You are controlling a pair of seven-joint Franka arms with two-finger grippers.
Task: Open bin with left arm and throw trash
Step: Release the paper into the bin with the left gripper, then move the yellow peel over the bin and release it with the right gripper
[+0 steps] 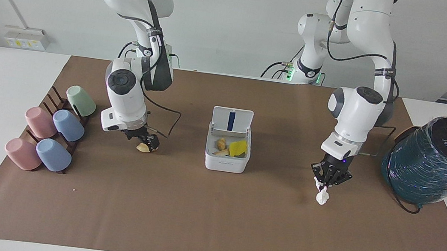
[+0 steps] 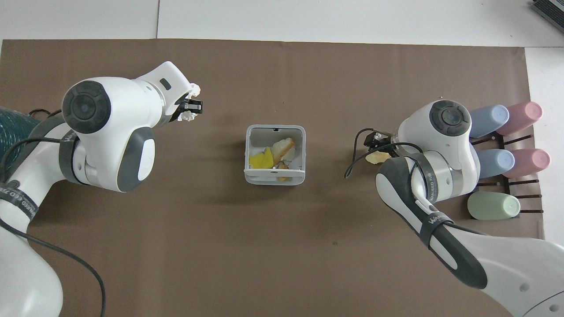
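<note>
Open bin [image 1: 226,160] mid-tabletop, sponge piece [image 1: 238,147] inside. Left gripper [image 1: 325,183] fingers pinching paper wad [image 1: 321,196]; right gripper [image 1: 146,142] fingers open over curled scrap [image 1: 143,148] beside cup rack [image 1: 61,119]; teal cylinder [image 1: 434,162] nearby.

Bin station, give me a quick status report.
Left tool shut on paper wad, lifted off the mat. Right tool open over pale yellow scrap. Bin open, sponge piece inside. Nothing blocking it.

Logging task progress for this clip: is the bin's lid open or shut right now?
Open. The bin has its lid standing upright on the side nearer the robots, blue strip showing, and scraps are visible inside from overhead.
</note>
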